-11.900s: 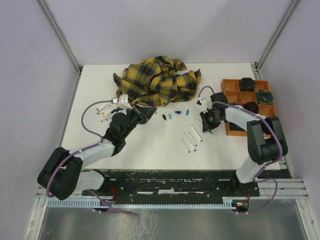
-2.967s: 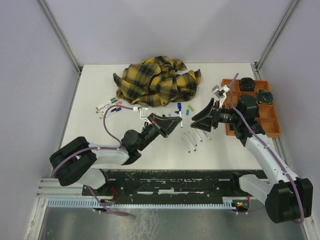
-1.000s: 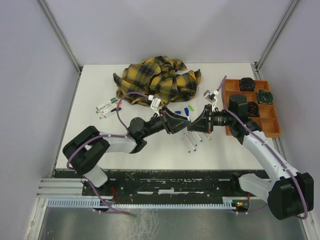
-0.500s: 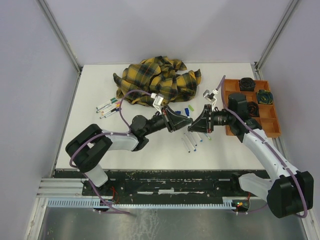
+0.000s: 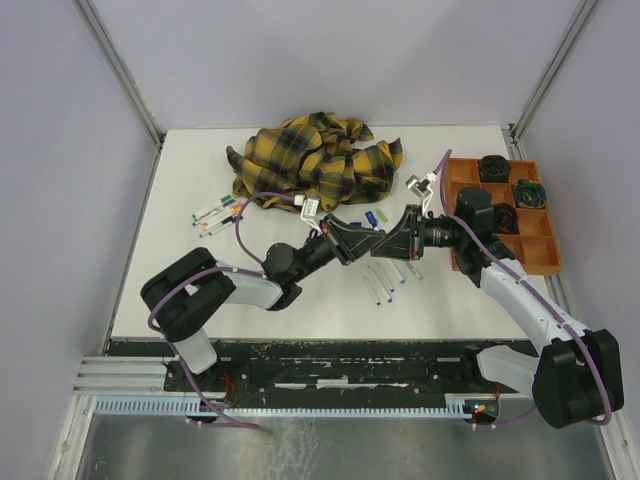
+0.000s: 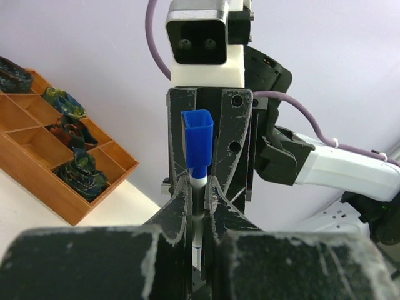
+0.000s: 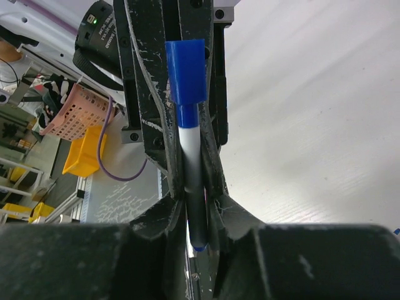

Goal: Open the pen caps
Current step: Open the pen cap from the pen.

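Above the table's middle, my left gripper (image 5: 370,242) and right gripper (image 5: 388,247) meet tip to tip. Between them a pen (image 6: 199,182) stands crosswise, its blue pen cap (image 6: 197,140) on top. In the left wrist view my left gripper (image 6: 198,190) is shut on the white barrel, below the cap. In the right wrist view my right gripper (image 7: 194,195) flanks the same pen (image 7: 190,156) lower down, jaws narrowly open. The cap (image 7: 186,72) is on. Loose pen caps (image 5: 365,222) and bare barrels (image 5: 385,280) lie on the table below.
A yellow-and-black plaid cloth (image 5: 315,160) is bunched at the back. Several capped pens (image 5: 218,213) lie at the left. An orange compartment tray (image 5: 537,240) with dark rolled things stands at the right edge, behind my right arm.
My left gripper has closed on the pen's barrel. My right gripper's jaws have eased apart around the pen. My left gripper has drifted right, my right gripper slightly left.
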Controlling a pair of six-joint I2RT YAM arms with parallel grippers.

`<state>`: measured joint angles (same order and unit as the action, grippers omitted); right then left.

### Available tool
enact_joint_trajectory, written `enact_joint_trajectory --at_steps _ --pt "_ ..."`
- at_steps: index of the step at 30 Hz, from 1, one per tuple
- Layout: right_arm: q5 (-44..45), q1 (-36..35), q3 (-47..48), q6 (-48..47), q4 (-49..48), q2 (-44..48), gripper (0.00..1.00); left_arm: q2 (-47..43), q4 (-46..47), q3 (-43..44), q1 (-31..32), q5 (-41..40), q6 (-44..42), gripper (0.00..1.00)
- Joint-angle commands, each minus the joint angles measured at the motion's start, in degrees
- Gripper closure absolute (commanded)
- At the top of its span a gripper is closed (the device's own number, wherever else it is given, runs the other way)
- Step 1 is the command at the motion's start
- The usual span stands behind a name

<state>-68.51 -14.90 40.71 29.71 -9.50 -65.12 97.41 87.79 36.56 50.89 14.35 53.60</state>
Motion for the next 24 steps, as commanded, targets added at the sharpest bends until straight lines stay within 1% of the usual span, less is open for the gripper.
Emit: enact_joint_trajectory --at_steps 1,2,4,5,6,7,8,11,12,13,16,18,24 --pt "1.4 -0.2 0.0 2.3 -6.5 1.6 0.81 1.5 11.3 0.3 1.6 -2.0 -1.3 0.97" --pt "1.5 -0.2 0.0 2.4 -6.5 1.7 0.84 1.6 11.3 0.4 1.7 -2.0 -1.3 0.97" --pt "1.5 -0.1 0.1 2.5 -6.5 1.6 0.96 1.6 11.3 0.2 1.8 -2.1 -1.5 0.97" --pt "1.3 -0.2 0.2 2.5 -6.4 1.6 1.0 1.5 11.3 0.1 1.8 -2.2 -1.6 0.97" --pt "1.1 -0.1 0.4 2.5 -6.1 1.3 1.0 1.2 11.3 -0.2 1.8 -2.5 -1.8 0.96" --pt "0.9 -0.2 0.7 2.3 -5.6 1.2 1.0 0.8 11.3 -0.8 1.8 -3.0 -2.0 0.9" --pt "0.7 -0.1 1.2 1.6 -4.8 1.0 1.0 0.1 11.2 -1.7 1.8 -3.6 -2.2 0.79" --pt "0.9 -0.1 2.8 -2.9 1.2 1.1 1.0 -2.0 11.1 -4.5 1.3 -5.9 -2.7 0.52" --pt "0.9 -0.1 2.9 -3.7 2.1 1.2 1.0 -2.6 10.9 -5.4 0.9 -6.1 -2.7 0.46" --pt "1.1 -0.1 3.0 -4.2 2.6 1.3 1.0 -3.2 10.7 -6.0 0.3 -5.6 -2.2 0.43" --pt "1.2 -0.2 3.2 -5.8 4.2 1.5 1.0 -4.3 10.5 -6.8 -2.2 -2.4 1.4 0.37" --pt "1.2 -0.1 3.6 -7.0 5.7 1.3 1.0 -4.6 10.5 -6.8 -3.4 -0.6 3.6 0.36" --pt "1.5 -0.2 4.7 -10.5 9.9 1.0 1.0 -5.5 9.7 -6.2 -4.0 1.0 4.3 0.36"
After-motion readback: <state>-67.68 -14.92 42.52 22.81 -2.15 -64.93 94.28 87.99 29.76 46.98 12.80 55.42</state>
